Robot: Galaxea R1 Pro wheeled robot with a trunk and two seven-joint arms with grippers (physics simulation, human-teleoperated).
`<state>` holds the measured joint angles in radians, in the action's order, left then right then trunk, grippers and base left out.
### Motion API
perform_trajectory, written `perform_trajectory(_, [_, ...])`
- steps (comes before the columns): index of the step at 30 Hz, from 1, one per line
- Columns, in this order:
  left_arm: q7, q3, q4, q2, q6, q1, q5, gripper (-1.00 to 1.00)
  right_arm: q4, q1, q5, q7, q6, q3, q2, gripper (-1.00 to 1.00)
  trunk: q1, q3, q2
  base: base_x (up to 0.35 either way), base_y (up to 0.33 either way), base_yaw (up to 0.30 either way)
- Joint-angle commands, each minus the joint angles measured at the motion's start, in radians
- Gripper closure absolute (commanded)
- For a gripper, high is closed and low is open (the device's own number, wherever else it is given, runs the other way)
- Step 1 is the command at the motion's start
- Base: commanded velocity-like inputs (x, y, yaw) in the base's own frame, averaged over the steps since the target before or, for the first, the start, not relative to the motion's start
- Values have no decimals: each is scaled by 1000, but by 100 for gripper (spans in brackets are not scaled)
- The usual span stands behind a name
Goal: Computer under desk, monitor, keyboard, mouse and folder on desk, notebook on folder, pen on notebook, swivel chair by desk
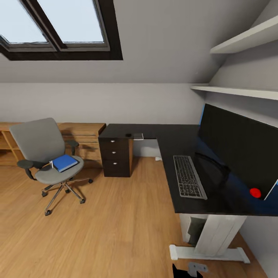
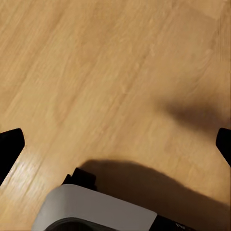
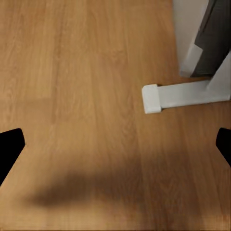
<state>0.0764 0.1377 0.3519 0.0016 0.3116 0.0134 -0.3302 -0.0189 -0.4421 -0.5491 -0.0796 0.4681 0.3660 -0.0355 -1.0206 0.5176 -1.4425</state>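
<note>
Both grippers hang spread open over bare floor, while the folder [image 1: 64, 162] lies far left on the swivel chair [image 1: 45, 154], probably nearer the left arm.

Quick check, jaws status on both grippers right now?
Left gripper: open, jaws spread wide over bare wooden floor, holding nothing.
Right gripper: open, jaws wide apart above the floor by the desk's white foot, holding nothing.

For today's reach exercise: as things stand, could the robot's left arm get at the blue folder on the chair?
Probably not yet. The folder lies on the chair seat, across open floor from the robot, while the left gripper hangs open above bare floor. Nothing blocks the way; the robot would likely need to drive closer.
</note>
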Motion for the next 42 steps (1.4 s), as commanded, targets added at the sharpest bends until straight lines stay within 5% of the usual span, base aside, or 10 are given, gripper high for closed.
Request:
perform_trajectory(1, [8, 2, 1, 0, 0, 0, -10, -100, -3, -1, -11, -8, 4, 3, 0, -100, -1, 2, 0, 262, 249, 108])
perform_trajectory(30, [8, 0, -33, -4, 0, 0, -9, -100, -3, -1, -11, -8, 6, 2, 2, -100, -1, -7, 0, 213, 278, -6])
perform_trajectory(42, [8, -7, -36, -5, 1, 0, -9, -100, -2, -1, -9, -9, 6, 2, 3, -100, -1, -19, 0, 254, 76, -19])
